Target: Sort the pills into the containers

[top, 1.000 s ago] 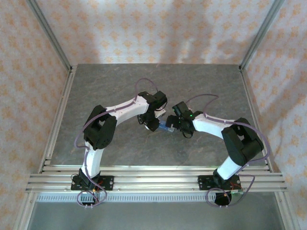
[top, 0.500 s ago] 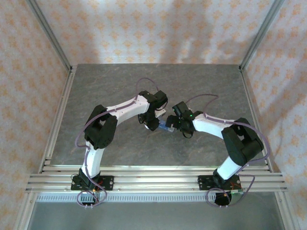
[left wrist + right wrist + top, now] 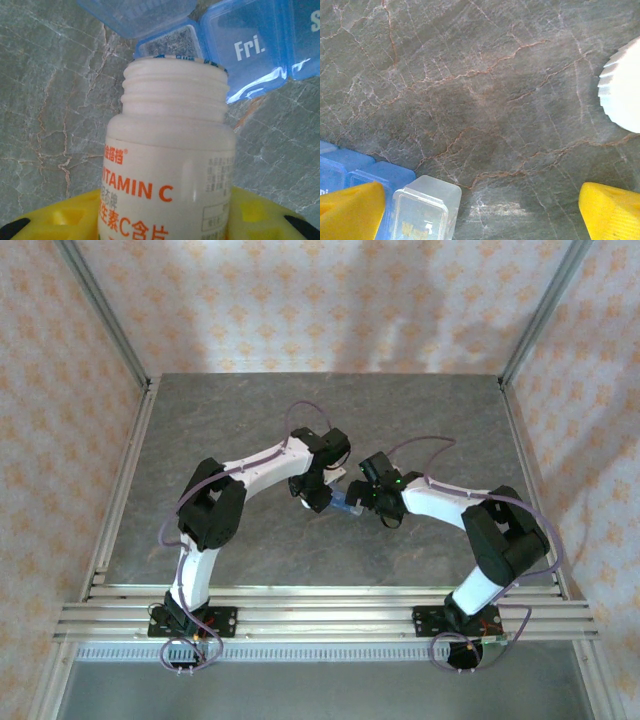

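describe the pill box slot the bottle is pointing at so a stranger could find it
In the middle of the grey marble table lies the blue pill box. The open slot sits just beyond the mouth of the white vitamin C bottle. Unlike its shut neighbour marked Fri., its lid is flipped up.

White-black arms (image 3: pixel 255 466) (purple cables (image 3: pixel 300 407)), yellow fingers (image 3: pixel 350 210)

Soft even light, slight near blur.
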